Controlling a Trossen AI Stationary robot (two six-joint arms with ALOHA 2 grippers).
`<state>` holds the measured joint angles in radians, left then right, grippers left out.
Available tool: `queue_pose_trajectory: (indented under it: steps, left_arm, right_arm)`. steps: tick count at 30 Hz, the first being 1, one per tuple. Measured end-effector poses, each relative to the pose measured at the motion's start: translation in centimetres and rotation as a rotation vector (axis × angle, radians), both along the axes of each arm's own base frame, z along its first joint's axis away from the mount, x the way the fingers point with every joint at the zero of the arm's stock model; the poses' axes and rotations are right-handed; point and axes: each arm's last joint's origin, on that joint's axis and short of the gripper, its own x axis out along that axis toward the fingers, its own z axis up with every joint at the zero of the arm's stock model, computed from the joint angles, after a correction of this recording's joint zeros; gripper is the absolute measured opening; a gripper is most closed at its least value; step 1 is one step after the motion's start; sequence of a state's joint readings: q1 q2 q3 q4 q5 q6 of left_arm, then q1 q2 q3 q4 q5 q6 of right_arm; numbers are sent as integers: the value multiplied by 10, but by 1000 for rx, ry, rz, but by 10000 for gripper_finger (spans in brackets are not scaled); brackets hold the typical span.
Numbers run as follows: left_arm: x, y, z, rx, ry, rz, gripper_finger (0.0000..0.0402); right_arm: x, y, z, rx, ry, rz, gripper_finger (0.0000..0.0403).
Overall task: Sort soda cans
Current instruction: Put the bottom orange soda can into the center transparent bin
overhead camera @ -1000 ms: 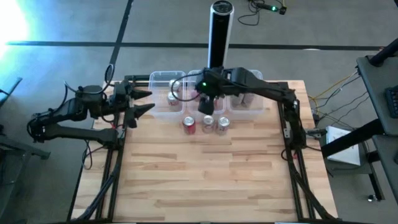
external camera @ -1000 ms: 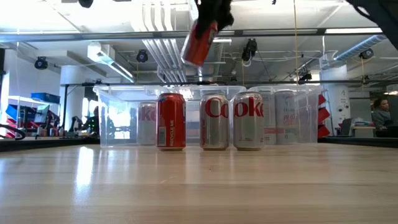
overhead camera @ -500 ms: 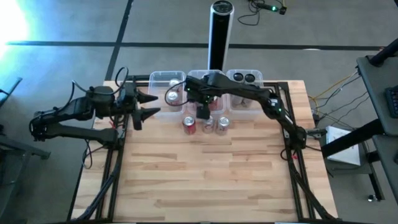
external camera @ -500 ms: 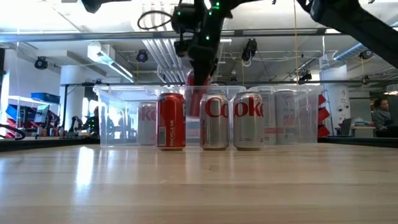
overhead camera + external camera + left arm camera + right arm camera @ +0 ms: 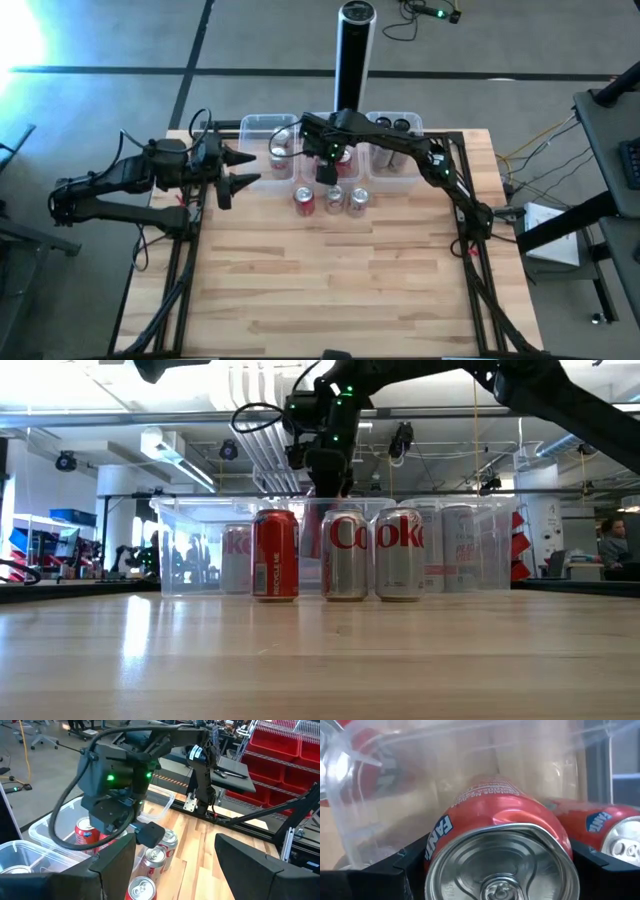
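Observation:
My right gripper [image 5: 326, 170] reaches down into the middle clear tub [image 5: 352, 177] and is shut on a red soda can [image 5: 495, 825]. In the low view the gripper [image 5: 325, 472] hangs over the tub's rim, and the red can [image 5: 312, 532] shows dimly behind the tub wall. Another red can [image 5: 600, 827] lies beside it in that tub. Three cans stand upright in a row on the table before the tubs: one red [image 5: 305, 201] and two silver [image 5: 333, 200] [image 5: 358, 199]. My left gripper [image 5: 243, 168] waits open at the table's left, near the left tub. My right gripper pinches the red can's side wall [image 5: 437, 837] between its two fingers, near the silver top end [image 5: 502, 870], which faces the wrist camera. The fingers [image 5: 395, 867] come from above, pointing down into the tub. Whether the can's lower end touches the tub floor is hidden.
Three clear tubs stand side by side along the far edge: the left one [image 5: 262, 130] holds two cans, and the right one [image 5: 400, 182] holds cans too. A tall black cylinder post [image 5: 352, 55] rises behind them. The near half of the wooden table [image 5: 330, 290] lies bare.
My right gripper has come down from high above the tubs into the middle tub, carrying the red can. The can hung tilted in the air a second ago and now sits low behind the tub wall. My left gripper has shifted slightly toward the tubs.

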<state>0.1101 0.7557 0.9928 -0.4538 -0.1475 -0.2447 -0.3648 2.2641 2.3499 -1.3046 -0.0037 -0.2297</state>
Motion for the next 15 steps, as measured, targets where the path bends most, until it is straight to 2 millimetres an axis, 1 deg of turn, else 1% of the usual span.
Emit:
queue_pose_trajectory:
  steps: [3, 7, 10, 15]
  left_arm:
    - [2, 0, -1, -1, 8, 0, 258]
    - [5, 1, -2, -2, 19, 0, 258]
    - [6, 1, -3, -2, 21, 0, 258]
    - [5, 0, -2, -11, 16, -18, 258]
  right_arm:
    - [2, -4, -6, -5, 1, 17, 300]
    - [6, -8, -19, 1, 28, 40, 300]
    - [6, -10, -25, 3, 41, 29, 302]
    - [7, -11, -26, 10, 33, 12, 310]
